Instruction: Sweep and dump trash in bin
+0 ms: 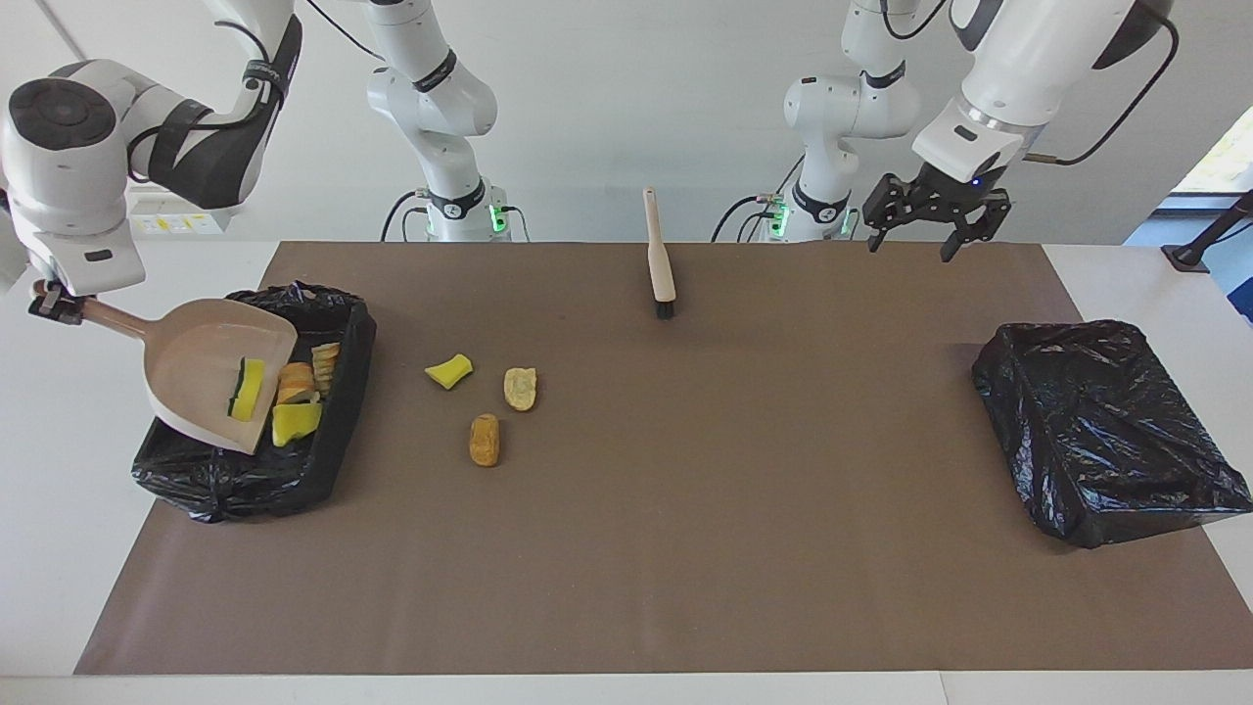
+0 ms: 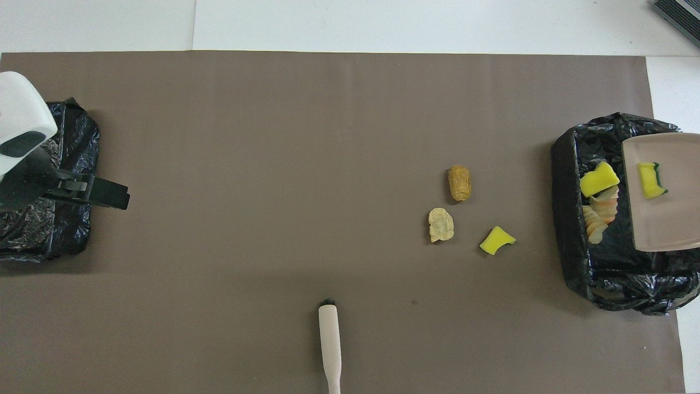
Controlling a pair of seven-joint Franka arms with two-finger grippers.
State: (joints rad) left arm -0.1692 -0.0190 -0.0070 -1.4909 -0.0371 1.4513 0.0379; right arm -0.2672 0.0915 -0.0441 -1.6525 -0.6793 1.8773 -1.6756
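Note:
My right gripper (image 1: 54, 304) is shut on the handle of the beige dustpan (image 1: 196, 367), which tilts over the black-bagged bin (image 1: 343, 431) at the right arm's end. One yellow-green sponge scrap (image 1: 247, 389) still lies on the pan. A yellow chunk (image 1: 294, 422) and bread-like pieces (image 1: 297, 381) lie in the bin (image 2: 569, 208). Three scraps of trash rest on the mat beside the bin: a yellow one (image 1: 449, 370), a pale one (image 1: 520, 388) and a tan-orange one (image 1: 484, 440). My left gripper (image 1: 925, 220) hangs open and empty above the mat's edge toward the left arm's end.
The brush (image 1: 660, 259) lies loose on the brown mat near the robots, bristles pointing away from them; its handle (image 2: 330, 345) shows in the overhead view. A second black-bagged bin (image 1: 1106, 431) stands at the left arm's end, partly under the left gripper (image 2: 112, 194) in the overhead view.

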